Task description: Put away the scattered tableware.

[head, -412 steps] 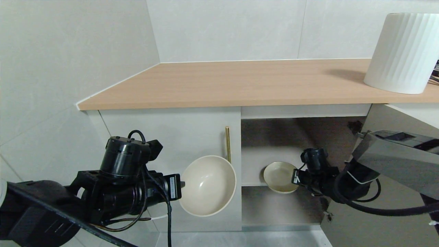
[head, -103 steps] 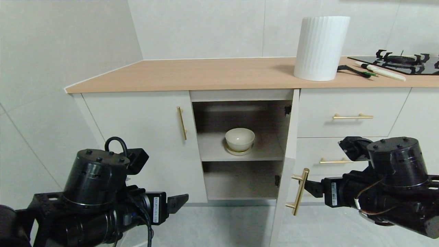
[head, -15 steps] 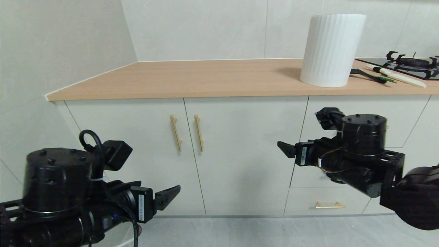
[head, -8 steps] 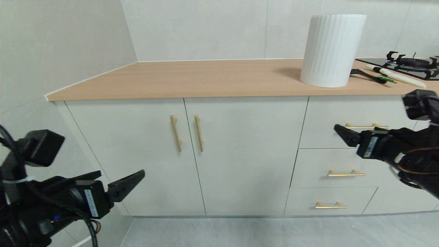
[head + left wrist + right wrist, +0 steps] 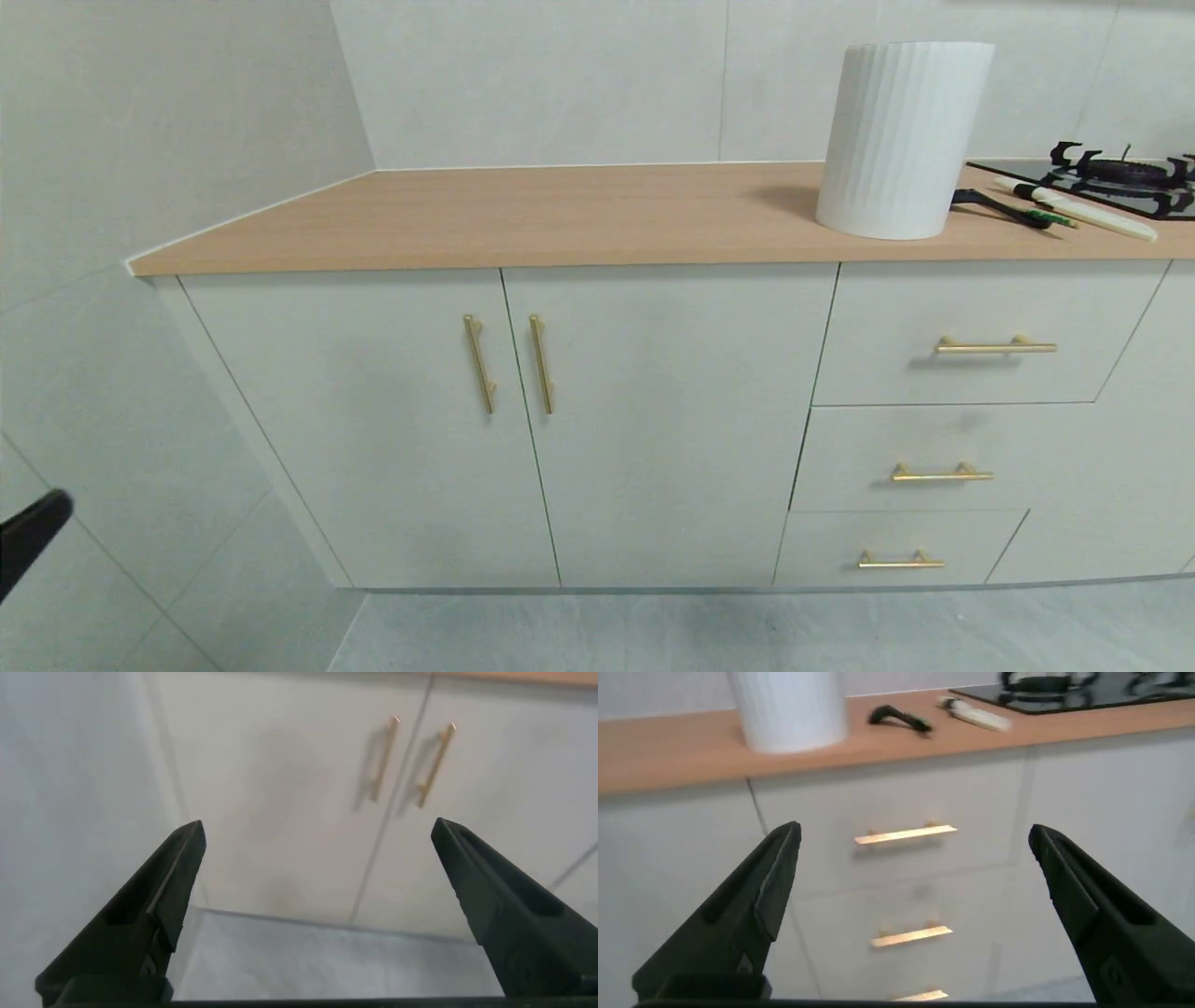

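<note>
The left pincer [image 5: 316,831] is wide open and holds nothing. It points at the two cupboard doors [image 5: 672,420], and it is well apart from them. One of its black fingertips [image 5: 30,530] pokes in low at the left edge of the head view.

The right pincer [image 5: 913,831] is wide open too, and it also holds nothing. It points at the drawers [image 5: 971,317] beside the cupboard. Both doors and all three drawers are shut. Each one has a gold handle [image 5: 995,346].

Where the tableware is cannot be told.

On the wooden worktop [image 5: 523,215] stands a tall white ribbed tub [image 5: 901,140], upright. Just beside it lie a black-handled tool [image 5: 990,203] and a long white tool [image 5: 1092,213]. They are between the tub and the black stove [image 5: 1116,170].
</note>
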Motion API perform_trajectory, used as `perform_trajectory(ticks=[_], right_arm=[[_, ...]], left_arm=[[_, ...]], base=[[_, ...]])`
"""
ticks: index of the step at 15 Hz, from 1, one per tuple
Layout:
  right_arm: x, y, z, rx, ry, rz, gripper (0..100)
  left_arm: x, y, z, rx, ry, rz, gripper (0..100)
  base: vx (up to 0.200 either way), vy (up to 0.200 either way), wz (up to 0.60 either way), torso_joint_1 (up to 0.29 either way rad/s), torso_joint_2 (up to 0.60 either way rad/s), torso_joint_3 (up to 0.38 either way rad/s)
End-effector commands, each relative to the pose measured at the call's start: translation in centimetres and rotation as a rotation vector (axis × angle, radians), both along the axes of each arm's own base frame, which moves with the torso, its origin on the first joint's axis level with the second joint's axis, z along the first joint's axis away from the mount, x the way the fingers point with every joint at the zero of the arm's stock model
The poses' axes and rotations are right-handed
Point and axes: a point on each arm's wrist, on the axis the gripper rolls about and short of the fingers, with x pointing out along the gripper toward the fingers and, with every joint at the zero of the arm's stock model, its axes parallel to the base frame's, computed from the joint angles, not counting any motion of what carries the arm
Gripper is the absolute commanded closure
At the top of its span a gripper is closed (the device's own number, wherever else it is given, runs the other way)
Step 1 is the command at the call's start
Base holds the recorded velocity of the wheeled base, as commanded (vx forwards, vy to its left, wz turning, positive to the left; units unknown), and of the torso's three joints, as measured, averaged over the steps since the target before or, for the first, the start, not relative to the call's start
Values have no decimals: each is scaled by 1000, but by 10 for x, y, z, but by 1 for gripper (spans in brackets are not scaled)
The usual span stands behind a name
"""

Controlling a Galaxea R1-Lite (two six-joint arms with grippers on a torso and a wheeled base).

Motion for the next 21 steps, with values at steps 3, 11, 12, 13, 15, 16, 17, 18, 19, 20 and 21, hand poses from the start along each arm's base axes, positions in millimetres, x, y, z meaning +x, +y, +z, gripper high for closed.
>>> perform_trajectory(ticks=[3,11,12,13,15,16,17,18,19,20,21], right_arm=[[-125,-15,-36,-121,-39,41,0],[-138,-10,-70,-115,-27,-91,0],[-127,-9,-88,-63,28,-41,0],[-123,-9,-95,-50,51,-16,0],[-101,-6,-135,7,110,111,0],[-97,-6,-143,-3,99,143,0],[-97,-5,-144,-6,116,162,0],[-97,-5,-147,-5,147,179,0],[-97,-4,-150,-13,178,206,0],[-97,-4,-152,-25,198,223,0],[-97,-4,-152,-26,191,226,0]], left_arm=[[-65,8,-31,78,-151,174,0],[-98,5,-63,123,-279,76,0],[-94,5,-69,128,-266,78,0],[-93,5,-71,128,-263,77,0],[-75,5,-99,138,-198,72,0],[-69,5,-110,146,-186,68,0],[-66,5,-117,150,-171,66,0],[-63,4,-125,152,-148,55,0],[-60,4,-134,153,-116,39,0],[-60,4,-137,150,-79,34,0],[-60,4,-138,144,-80,22,0]], base=[[0,0,0,0,0,0],[0,0,0,0,0,0],[0,0,0,0,0,0],[0,0,0,0,0,0],[0,0,0,0,0,0],[0,0,0,0,0,0],[0,0,0,0,0,0],[0,0,0,0,0,0],[0,0,0,0,0,0],[0,0,0,0,0,0],[0,0,0,0,0,0]])
